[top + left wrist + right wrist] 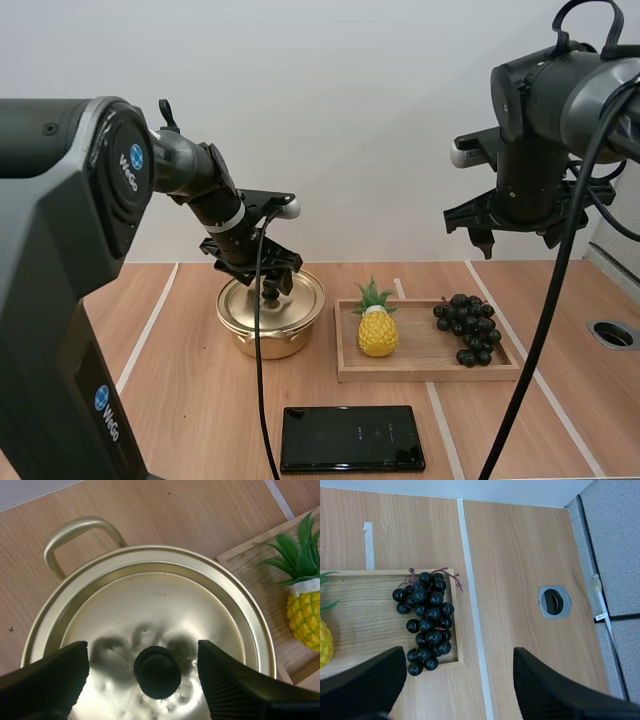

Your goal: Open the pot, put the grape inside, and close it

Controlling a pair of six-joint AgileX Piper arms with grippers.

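The grapes [466,327] are a bunch of glossy, near-black berries on reddish stems. They lie in the wooden tray [425,372], at its end away from the pot [270,325]. The pot is brass-coloured and sits just beside the tray, with its lid [150,605] on and a black knob [157,672] on top. My left gripper [271,287] hangs over the lid, fingers spread either side of the knob, clear of it. My right gripper [515,235] is high above the tray's grape end, fingers apart on nothing. A toy pineapple [377,325] stands at the tray's pot-side end. In the left wrist view the fingers hide the lid's near rim, and the pineapple is cut off.
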